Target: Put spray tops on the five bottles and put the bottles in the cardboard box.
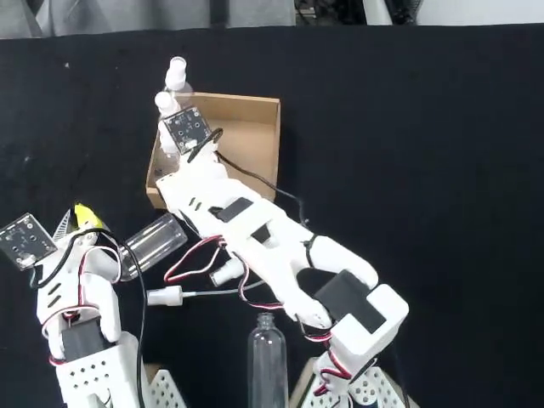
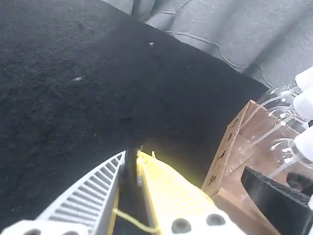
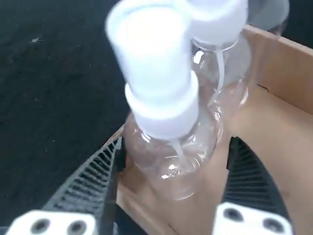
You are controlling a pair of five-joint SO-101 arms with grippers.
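Observation:
The cardboard box [image 1: 246, 127] stands at the table's back centre, and its wall [image 3: 283, 63] rises behind the bottles. Three clear bottles with white spray tops [image 1: 177, 72] [image 1: 167, 104] stand along its left side. My right gripper [image 1: 170, 140] [image 3: 176, 142] is open, with its fingers on either side of the nearest capped bottle [image 3: 168, 147] and a small gap on each side. An uncapped bottle [image 1: 153, 242] lies on the table. Another bottle [image 1: 266, 357] lies on its side at the front. A loose spray top [image 1: 166, 296] lies between them. My left gripper [image 1: 75, 217] [image 2: 129, 164] is shut, holding nothing, left of the box.
The right arm [image 1: 280, 255] stretches diagonally across the middle of the table, with wires beneath it. A small white part [image 1: 225, 272] lies beside the arm. In the left wrist view the box corner [image 2: 227, 147] and several capped bottles [image 2: 293, 107] are seen. A grey cloth hangs behind the table.

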